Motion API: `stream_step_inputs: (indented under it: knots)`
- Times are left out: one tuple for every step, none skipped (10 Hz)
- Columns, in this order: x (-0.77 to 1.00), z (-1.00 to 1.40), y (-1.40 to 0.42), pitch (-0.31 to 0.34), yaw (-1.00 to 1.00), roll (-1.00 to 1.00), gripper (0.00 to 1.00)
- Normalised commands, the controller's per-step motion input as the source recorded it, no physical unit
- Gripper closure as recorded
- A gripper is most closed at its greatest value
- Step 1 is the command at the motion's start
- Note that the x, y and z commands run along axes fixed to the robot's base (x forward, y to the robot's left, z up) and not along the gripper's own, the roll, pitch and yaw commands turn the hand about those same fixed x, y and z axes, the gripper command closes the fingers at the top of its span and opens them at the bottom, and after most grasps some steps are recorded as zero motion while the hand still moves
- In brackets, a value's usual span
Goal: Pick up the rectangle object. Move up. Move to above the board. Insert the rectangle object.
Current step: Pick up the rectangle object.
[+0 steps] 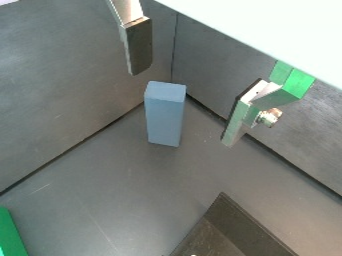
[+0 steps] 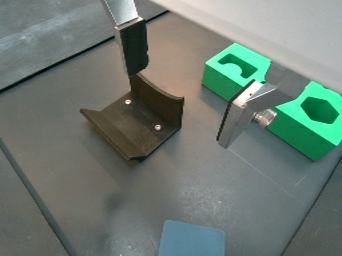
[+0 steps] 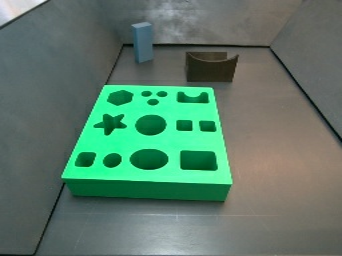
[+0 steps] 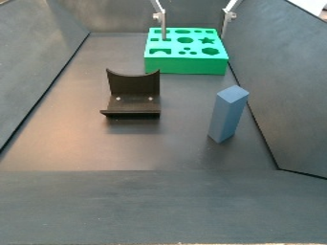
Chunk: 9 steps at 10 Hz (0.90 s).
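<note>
The rectangle object (image 1: pixel 163 113) is a slim blue-grey block standing upright on the dark floor close to a grey wall, seen in both side views (image 3: pixel 142 41) (image 4: pixel 228 113). My gripper (image 1: pixel 185 105) is open and hangs well above the floor. In that wrist view the block shows below and between the two fingers, touching neither. Only its top (image 2: pixel 191 240) shows in a wrist view. The board (image 3: pixel 154 138) is a thick green slab with many shaped holes, lying flat (image 4: pixel 186 50). The fingertips (image 4: pixel 159 13) reach in at the frame's upper edge over the board's far end.
The dark fixture (image 3: pixel 210 65) with a curved top stands on the floor to one side of the block (image 4: pixel 132 94), and under my gripper (image 2: pixel 179 107) in a wrist view (image 2: pixel 134 120). Green parts of the board (image 2: pixel 234 72) lie beyond it. Grey walls (image 4: pixel 274 67) enclose the floor.
</note>
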Motion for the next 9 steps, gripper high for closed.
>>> stream_step_inputs:
  knots:
    - [-0.06,-0.13,0.0,-0.05,0.0,0.0,0.0]
    - [-0.41,-0.23,0.29,-0.176,-0.02,-0.08,0.0]
    - [-0.28,-0.27,0.21,-0.139,0.0,-0.01,0.0]
    - [-0.26,-0.28,0.2,-0.141,0.06,0.0,0.0]
    - [-0.17,-0.25,0.21,-0.131,0.11,-0.02,0.0]
    - [-0.09,-0.22,0.2,-0.114,0.2,-0.04,0.0]
    - [-0.09,-0.19,0.17,-0.11,0.3,-0.04,0.0]
    - [0.0,-0.17,0.15,-0.103,0.34,-0.08,0.0]
    - [0.0,-0.18,0.07,-0.103,0.36,-0.08,0.0]
